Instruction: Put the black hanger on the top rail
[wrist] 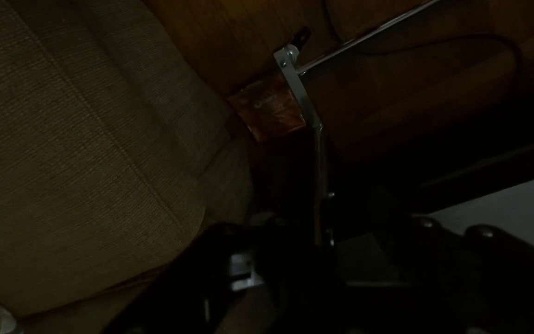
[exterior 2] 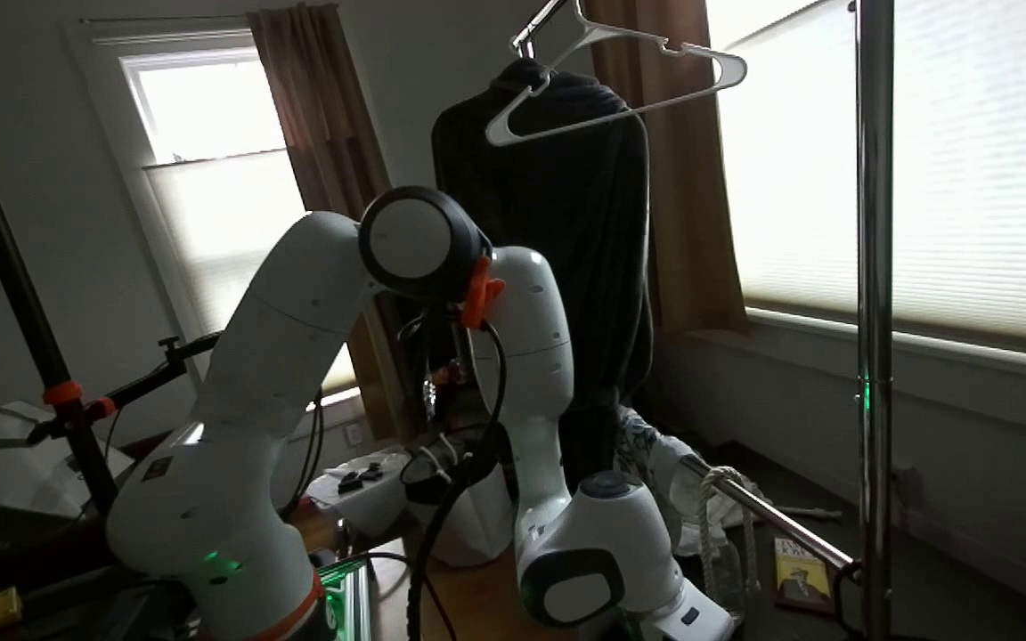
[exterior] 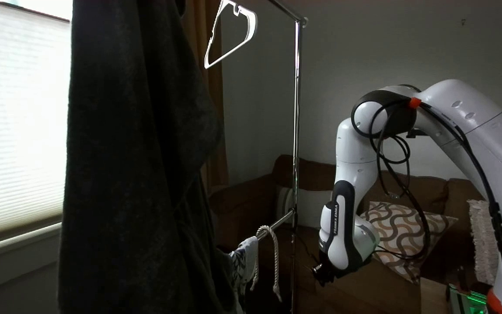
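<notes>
The black hanger cannot be made out for certain in any view. A thin dark line runs near the gripper in an exterior view, but I cannot tell whether it is hanger or cable. The top rail [exterior: 283,8] is a thin metal bar at the upper edge, and part of it shows in an exterior view [exterior 2: 541,22]. My gripper [exterior: 320,275] is low, far below the rail, just right of the rack's vertical pole [exterior: 296,131]. In the wrist view the gripper [wrist: 327,236] is a dark silhouette; its fingers and anything between them are lost in shadow.
A white hanger [exterior: 232,52] hangs on the rail, also seen in an exterior view [exterior 2: 606,125]. A dark garment [exterior: 137,165] hangs beside it. A rope [exterior: 275,261] hangs on the lower bar [exterior: 282,219]. A brown sofa [exterior: 307,172] with pillows stands behind the arm.
</notes>
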`<state>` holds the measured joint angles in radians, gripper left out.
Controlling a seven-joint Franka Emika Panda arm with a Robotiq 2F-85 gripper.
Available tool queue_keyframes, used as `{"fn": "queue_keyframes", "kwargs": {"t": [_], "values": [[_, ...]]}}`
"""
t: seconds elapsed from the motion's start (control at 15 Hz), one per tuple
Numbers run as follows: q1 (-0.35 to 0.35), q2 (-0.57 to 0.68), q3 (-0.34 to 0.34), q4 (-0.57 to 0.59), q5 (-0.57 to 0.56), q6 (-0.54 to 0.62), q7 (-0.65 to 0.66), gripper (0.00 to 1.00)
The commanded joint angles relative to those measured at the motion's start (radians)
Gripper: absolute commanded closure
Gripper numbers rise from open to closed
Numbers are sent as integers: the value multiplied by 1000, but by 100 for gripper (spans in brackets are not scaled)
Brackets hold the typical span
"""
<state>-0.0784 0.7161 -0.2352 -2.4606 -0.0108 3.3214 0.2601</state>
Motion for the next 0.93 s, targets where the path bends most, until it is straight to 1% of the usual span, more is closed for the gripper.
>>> {"fn": "queue_keyframes", "kwargs": {"t": [0.0,0.13,0.27,0.33,0.4,0.47,0.6,0.67,0.73,0.8,0.87], "values": [[-3,49,18,36,84,49,-48,86],[5,56,17,43,103,63,-59,99],[25,44,3,29,115,76,-77,100],[43,32,-11,15,122,93,-89,98],[66,10,-32,-9,136,125,-97,98],[73,-10,-40,-30,148,163,-106,98],[85,-54,-48,-82,184,278,-118,98],[89,-80,-49,-113,201,334,-128,98],[78,-95,-31,-140,205,358,-130,98],[66,-116,-15,-175,191,375,-143,98],[46,-147,3,-219,140,370,-177,98]]}}
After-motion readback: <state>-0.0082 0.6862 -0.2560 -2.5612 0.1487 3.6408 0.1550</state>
